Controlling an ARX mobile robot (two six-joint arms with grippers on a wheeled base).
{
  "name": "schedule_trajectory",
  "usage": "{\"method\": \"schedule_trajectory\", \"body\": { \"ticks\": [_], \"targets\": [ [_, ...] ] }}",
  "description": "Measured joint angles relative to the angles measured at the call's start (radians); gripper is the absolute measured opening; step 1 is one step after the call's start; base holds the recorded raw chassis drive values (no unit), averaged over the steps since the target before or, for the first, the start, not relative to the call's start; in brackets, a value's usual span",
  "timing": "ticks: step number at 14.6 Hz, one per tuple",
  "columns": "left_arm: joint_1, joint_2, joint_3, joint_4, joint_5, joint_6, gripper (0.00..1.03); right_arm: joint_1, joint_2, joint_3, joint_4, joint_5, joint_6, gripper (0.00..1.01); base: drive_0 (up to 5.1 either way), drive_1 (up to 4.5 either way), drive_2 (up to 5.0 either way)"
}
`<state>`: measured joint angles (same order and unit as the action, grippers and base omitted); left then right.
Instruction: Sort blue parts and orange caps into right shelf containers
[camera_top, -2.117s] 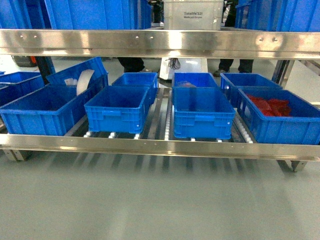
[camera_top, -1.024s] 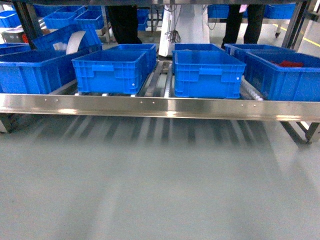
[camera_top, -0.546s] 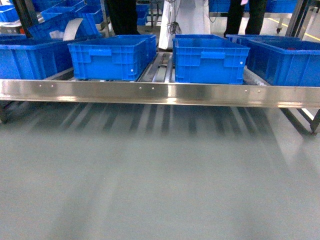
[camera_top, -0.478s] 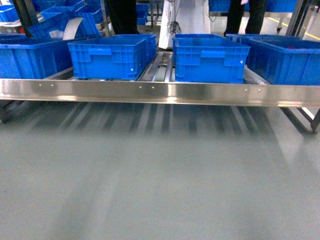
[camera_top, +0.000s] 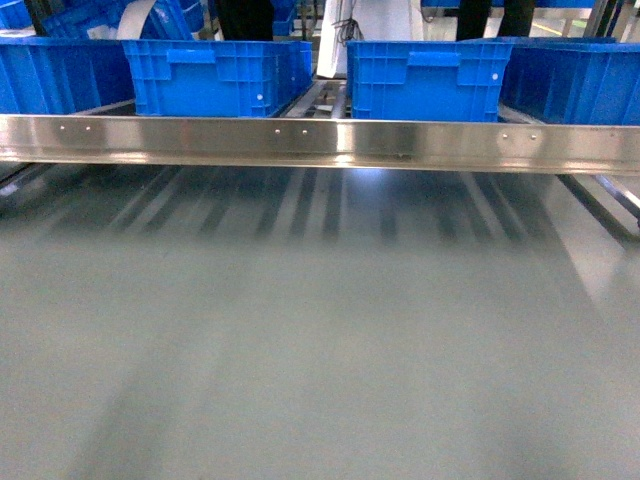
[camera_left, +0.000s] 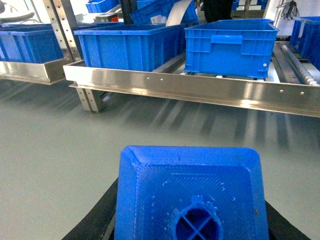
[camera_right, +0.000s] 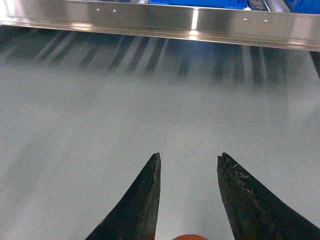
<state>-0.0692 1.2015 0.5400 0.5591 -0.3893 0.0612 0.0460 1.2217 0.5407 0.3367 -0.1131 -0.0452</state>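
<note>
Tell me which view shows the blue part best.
The left wrist view: the blue part fills the lower frame, held in the left pincer, its round stud visible. The head and right wrist views don't show it.

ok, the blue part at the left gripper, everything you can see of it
The blue part fills the bottom of the left wrist view: bright blue plastic, squarish face with bevelled edges, fine textured surface and a round stud with a cross inside. Dark gripper fingers flank both sides, apparently clamping it. It hangs above grey floor, short of the shelf.

Grey floor (camera_top: 320, 350) glossy; dark-trousered legs (camera_top: 245, 15) behind rack; white curved strip (camera_left: 178, 11).
</note>
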Motion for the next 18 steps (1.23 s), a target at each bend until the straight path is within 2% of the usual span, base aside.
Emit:
{"method": "schedule_trajectory", "body": {
  "ticks": [1,18],
  "targets": [
    [0.0,0.0,0.0,-0.004,0.0,0.0,0.44,0.0,0.0,0.0,-0.004,0.0,0.0,0.34,0.0,0.0,0.0],
    [0.001,0.0,0.0,-0.003,0.0,0.0,0.44,0.0,0.0,0.0,-0.001,-0.001,0.0,0.34,0.0,4.14,-4.1]
  ]
}}
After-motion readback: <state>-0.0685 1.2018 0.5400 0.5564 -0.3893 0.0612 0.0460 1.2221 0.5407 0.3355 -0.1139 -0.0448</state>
